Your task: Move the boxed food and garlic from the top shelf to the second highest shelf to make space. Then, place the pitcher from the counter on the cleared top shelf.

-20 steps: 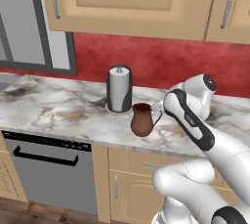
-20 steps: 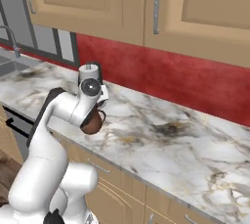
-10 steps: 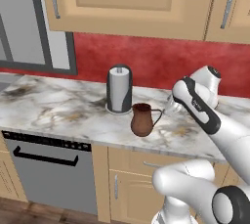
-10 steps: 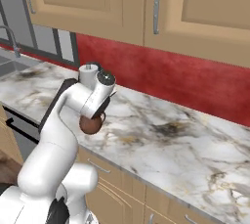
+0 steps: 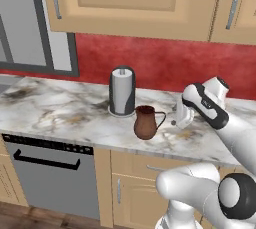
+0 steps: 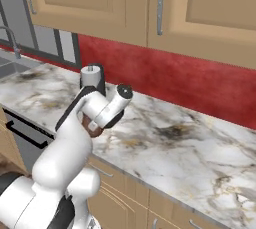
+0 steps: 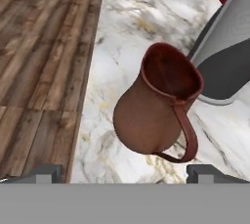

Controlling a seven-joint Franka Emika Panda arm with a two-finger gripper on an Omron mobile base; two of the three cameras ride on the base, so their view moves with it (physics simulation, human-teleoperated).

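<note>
**Now the pitcher is being lined up between open jaws**

Presently the gripper [image 5: 179, 116] is being held wide open and empty, its two finger tips [image 7: 41, 173] being seen spread at either side of the hand view with nothing between them. The pitcher [image 5: 146, 122] is standing upright on the counter [image 5: 60, 115], near its front edge, just in front of and to the right of the cylinder [image 5: 122, 92]. In the left base view the pitcher is lying just to the left of the gripper, close but apart, with its handle [image 5: 161, 119] being turned toward the hand. Its long axis is running vertically, so a sideways approach is probably being called for, the jaws having to pass round either the handle or the belly. In the hand view the pitcher [image 7: 158, 105] is sitting centred ahead of the tips, the handle [image 7: 185, 135] being nearest and a little right of centre.

Compared with a second ago, the hand is being carried slightly further right and lower in the left base view, so that a clear gap is now being shown between it and the pitcher, where before the wrist was crowding the handle. In the right base view the pitcher [image 6: 91, 127] is being largely hidden behind the arm. The jaws are being kept as wide as before, and the pitcher is not being shifted.
</note>
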